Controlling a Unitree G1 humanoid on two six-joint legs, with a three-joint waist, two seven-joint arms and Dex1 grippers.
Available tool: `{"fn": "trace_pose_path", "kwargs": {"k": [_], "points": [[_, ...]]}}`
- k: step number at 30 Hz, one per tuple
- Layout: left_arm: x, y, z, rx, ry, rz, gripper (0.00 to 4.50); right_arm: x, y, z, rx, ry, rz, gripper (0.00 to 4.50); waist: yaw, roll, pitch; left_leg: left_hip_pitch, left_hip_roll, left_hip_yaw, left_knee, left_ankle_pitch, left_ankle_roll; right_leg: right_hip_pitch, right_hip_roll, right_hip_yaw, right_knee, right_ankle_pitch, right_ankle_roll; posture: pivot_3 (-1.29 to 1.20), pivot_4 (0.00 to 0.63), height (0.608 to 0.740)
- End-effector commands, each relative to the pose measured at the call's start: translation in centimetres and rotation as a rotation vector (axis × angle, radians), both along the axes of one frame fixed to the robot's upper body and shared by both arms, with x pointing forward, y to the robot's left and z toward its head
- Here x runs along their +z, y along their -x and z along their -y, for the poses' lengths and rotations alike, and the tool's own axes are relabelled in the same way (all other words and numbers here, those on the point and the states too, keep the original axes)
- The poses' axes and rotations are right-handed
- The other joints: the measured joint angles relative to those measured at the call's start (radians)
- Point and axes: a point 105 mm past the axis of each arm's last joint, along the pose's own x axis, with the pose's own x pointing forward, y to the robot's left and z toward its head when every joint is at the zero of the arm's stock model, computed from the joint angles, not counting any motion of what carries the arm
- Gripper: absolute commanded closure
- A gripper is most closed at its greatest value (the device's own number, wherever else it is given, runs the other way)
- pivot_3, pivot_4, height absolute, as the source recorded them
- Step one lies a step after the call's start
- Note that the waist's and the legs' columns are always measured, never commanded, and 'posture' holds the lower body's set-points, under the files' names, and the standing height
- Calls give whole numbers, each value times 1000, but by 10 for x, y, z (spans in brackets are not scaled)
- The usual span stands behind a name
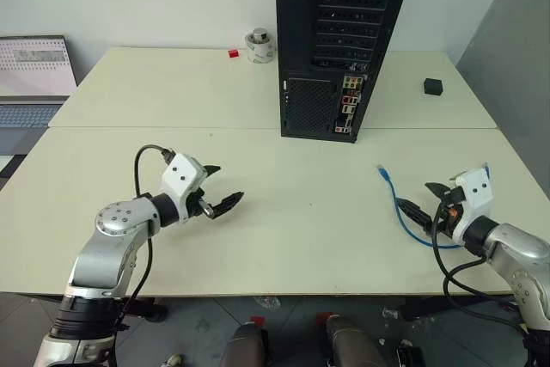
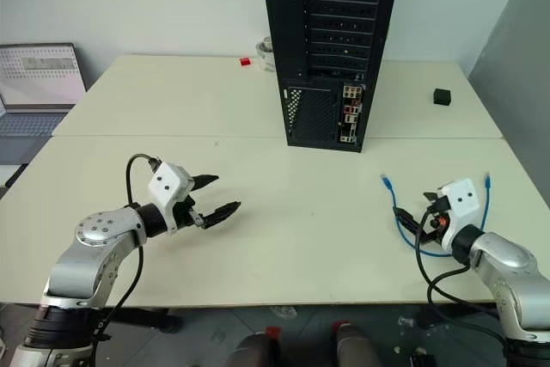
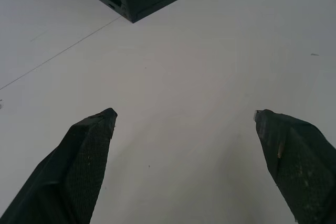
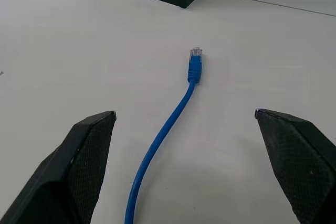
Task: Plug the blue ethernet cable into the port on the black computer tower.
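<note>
Blue ethernet cable (image 4: pixel 173 119) is left unplugged on the near right; black computer tower (image 1: pixel 335 40) stands far. Left gripper (image 1: pixel 222 188) and right gripper (image 4: pixel 184 171) are held spread, empty.

Between your two wide-open pincers, left pincer (image 1: pixel 215 191) and right pincer (image 1: pixel 425 198), you have bare bench (image 1: pixel 292 212) to cross. The black computer tower (image 1: pixel 335 40) stands upright ahead, blocking the middle. The blue ethernet cable (image 4: pixel 173 119) lies loose just before your right pincer, nothing around it.
</note>
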Motion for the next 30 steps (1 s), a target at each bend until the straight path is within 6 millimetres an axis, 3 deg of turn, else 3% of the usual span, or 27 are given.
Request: {"fn": "trace_pose_path", "kwargs": {"k": [1, 15, 25, 30], "points": [[14, 3, 6, -44, -8, 61, 34, 12, -1, 6, -4, 24, 54, 0, 0, 0, 0, 0, 0, 0, 0, 0, 0, 0, 0, 0, 0, 0, 0, 0, 150, 740], [4, 18, 19, -141, -61, 18, 34, 11, -8, -3, 0, 15, 73, 0, 0, 0, 0, 0, 0, 0, 0, 0, 0, 0, 0, 0, 0, 0, 0, 0, 150, 740], [27, 19, 46, -262, 13, 57, 34, 8, -36, -29, -19, -27, 89, 0, 0, 0, 0, 0, 0, 0, 0, 0, 0, 0, 0, 0, 0, 0, 0, 0, 150, 740], [27, 21, 52, -299, -6, 62, 34, -10, -58, -32, -74, -23, 63, 0, -3, 0, 0, 0, 0, 1, 0, 0, 0, 0, 1, 0, 0, 0, 0, 0, 150, 740]]}}
